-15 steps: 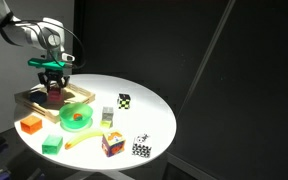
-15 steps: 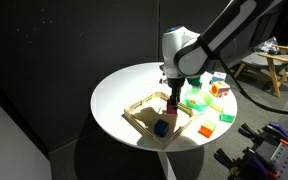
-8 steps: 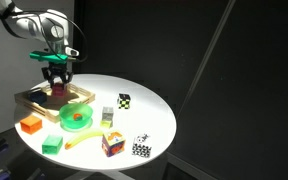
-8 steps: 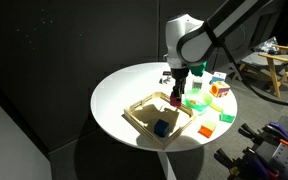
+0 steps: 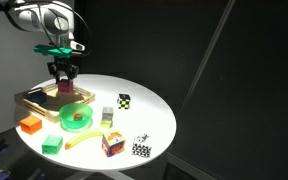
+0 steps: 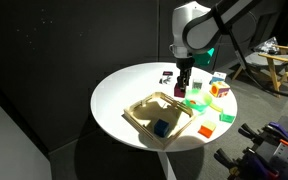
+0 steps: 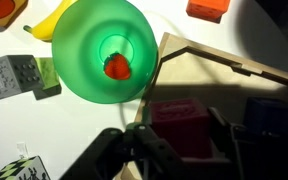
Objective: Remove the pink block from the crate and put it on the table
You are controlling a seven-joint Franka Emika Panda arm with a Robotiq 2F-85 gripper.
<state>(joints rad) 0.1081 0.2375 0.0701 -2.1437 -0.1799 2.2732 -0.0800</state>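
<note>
My gripper [image 5: 65, 84] [image 6: 181, 88] is shut on the pink block [image 5: 65, 86] [image 6: 181, 90] and holds it in the air above the crate [image 5: 36, 100] [image 6: 144, 104], near its rim on the green bowl's side. In the wrist view the pink block [image 7: 177, 128] sits dark between the two fingers [image 7: 180, 135], with the crate's wooden rim [image 7: 209, 57] below it. A blue block [image 6: 160, 127] lies inside the crate. The white round table [image 5: 149, 110] [image 6: 124, 85] carries everything.
A green bowl [image 5: 76, 117] [image 7: 104, 50] holding a red piece stands next to the crate. Around it lie an orange block [image 5: 30, 125], a green block [image 5: 52, 144], a yellow banana, a multicoloured cube [image 5: 111, 143] and black-and-white patterned cubes [image 5: 124, 100].
My gripper has risen from inside the crate with the pink block in it and shifted toward the green bowl's side of the crate.
</note>
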